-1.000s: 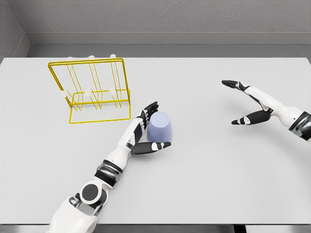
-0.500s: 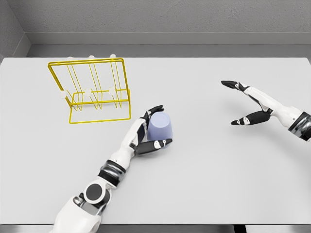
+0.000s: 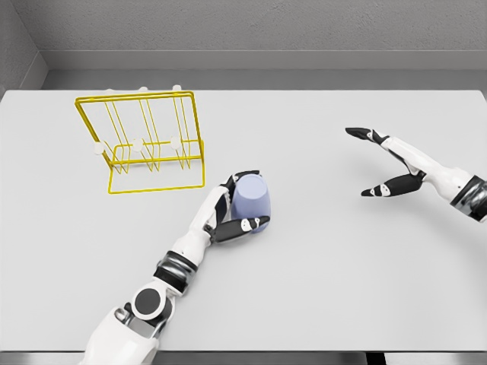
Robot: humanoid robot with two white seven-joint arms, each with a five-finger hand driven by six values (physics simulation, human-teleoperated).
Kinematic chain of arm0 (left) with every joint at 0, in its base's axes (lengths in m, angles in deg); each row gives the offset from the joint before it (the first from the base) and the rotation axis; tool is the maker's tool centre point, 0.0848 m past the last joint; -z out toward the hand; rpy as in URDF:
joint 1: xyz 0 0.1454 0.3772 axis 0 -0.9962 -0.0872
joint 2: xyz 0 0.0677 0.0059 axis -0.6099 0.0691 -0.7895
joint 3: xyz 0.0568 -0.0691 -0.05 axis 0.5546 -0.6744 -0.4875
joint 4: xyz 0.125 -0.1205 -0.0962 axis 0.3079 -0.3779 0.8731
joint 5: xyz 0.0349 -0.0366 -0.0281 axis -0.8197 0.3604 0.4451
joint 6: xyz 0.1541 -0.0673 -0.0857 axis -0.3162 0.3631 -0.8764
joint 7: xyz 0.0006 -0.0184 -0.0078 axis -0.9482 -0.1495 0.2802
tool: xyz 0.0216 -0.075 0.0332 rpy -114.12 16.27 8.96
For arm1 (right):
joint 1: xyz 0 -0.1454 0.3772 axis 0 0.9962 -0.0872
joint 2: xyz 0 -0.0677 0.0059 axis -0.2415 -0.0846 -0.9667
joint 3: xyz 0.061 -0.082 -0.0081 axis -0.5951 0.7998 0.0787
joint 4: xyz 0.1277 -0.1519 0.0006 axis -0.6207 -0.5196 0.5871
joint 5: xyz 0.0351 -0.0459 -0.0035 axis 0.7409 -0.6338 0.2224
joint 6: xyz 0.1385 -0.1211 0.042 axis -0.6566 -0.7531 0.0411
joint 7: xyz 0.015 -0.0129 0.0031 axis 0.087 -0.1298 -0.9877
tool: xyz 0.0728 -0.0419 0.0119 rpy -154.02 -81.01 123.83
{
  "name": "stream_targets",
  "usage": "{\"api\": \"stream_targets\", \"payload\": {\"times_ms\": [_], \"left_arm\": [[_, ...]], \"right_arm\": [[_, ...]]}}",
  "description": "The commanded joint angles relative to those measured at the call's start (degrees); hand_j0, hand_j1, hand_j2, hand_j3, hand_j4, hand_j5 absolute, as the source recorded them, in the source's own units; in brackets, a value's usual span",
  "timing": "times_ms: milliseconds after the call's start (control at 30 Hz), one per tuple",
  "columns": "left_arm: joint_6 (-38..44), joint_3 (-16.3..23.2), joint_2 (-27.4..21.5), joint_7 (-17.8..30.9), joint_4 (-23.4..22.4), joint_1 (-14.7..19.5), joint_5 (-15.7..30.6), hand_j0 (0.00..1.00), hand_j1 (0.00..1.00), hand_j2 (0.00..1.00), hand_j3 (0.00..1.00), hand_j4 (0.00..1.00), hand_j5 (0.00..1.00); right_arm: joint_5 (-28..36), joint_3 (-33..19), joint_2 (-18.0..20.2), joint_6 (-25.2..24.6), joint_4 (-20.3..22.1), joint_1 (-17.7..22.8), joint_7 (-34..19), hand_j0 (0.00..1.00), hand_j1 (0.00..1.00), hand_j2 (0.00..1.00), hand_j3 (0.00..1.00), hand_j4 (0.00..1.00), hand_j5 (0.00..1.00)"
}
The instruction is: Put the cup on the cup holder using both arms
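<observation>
A pale lilac cup stands upside down on the white table, a little right of the yellow wire cup holder. My left hand wraps the cup from its left side, fingers curled over the top edge and thumb across the lower front. The cup still rests on the table. My right hand hovers at the right of the table with its fingers spread, holding nothing, far from the cup.
The cup holder has white-tipped pegs and stands at the back left. A grey wall runs behind the table's far edge.
My left hand's fingers have closed around the cup, the thumb drawing in against its front. The right hand has barely moved.
</observation>
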Motion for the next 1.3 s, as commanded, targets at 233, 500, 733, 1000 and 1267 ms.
{"api": "stream_targets", "payload": {"times_ms": [233, 500, 733, 1000, 1267], "left_arm": [[-0.3, -0.4, -0.5, 0.1, 4.3, -0.3, 0.0, 0.76, 0.76, 0.76, 0.76, 0.76, 0.76], [-0.4, -0.7, -1.2, 0.1, 8.2, -0.6, 0.1, 0.76, 0.76, 0.76, 0.76, 0.76, 0.76], [-0.4, -2.6, -1.4, 0.1, 10.3, -0.6, 0.1, 0.76, 0.76, 0.76, 0.76, 0.76, 0.76], [-0.8, -3.4, -1.3, 0.2, 11.1, -0.4, 0.2, 0.77, 0.77, 0.77, 0.77, 0.77, 0.77], [-0.9, -4.2, -1.1, 0.2, 11.8, 0.2, 0.3, 0.77, 0.77, 0.77, 0.77, 0.77, 0.77]], "right_arm": [[0.5, 0.4, 0.1, -0.1, 0.0, -0.1, 0.0, 1.00, 1.00, 1.00, 1.00, 1.00, 1.00], [0.5, 0.4, 0.1, -0.1, 0.0, -0.2, 0.0, 1.00, 1.00, 1.00, 1.00, 1.00, 1.00], [0.5, 0.4, 0.0, -0.1, 0.0, -0.1, 0.0, 1.00, 1.00, 1.00, 1.00, 1.00, 1.00], [0.5, 0.5, 0.1, -0.1, 0.0, -0.2, 0.0, 1.00, 1.00, 1.00, 1.00, 1.00, 1.00], [0.5, 0.8, 0.1, -0.1, 0.0, -0.3, 0.0, 1.00, 1.00, 1.00, 1.00, 1.00, 1.00]]}}
